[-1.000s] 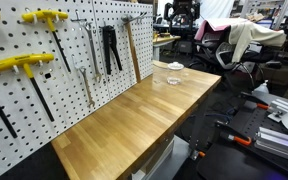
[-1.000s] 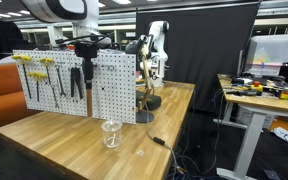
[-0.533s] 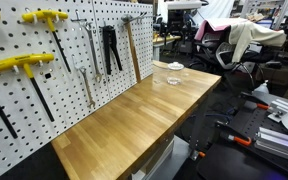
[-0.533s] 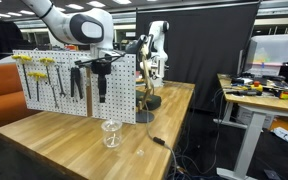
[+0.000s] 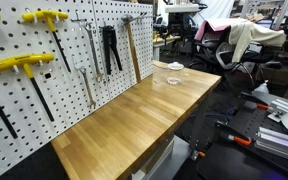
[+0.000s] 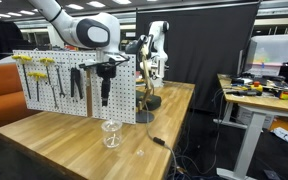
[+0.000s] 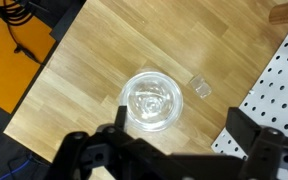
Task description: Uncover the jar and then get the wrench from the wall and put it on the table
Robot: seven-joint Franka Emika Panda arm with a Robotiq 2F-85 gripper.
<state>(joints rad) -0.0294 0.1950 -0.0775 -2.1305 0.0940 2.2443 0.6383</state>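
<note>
In an exterior view, the wrench [image 5: 93, 55] is hanging on the wall [image 5: 66, 97], untouched. In an exterior view, the end effector [image 6: 105, 92] is hovering straight above the jar [image 6: 110, 133] on the bench [image 6: 54, 140]. In the wrist view, we are seeing its jaws spread wide and empty, with the jar directly beneath. We are judging that uncovering is in hand; next comes lowering straight down and closing at the jar's top.

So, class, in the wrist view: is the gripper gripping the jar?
No, the gripper hangs wide open above the jar, which stands free on the table.
</note>
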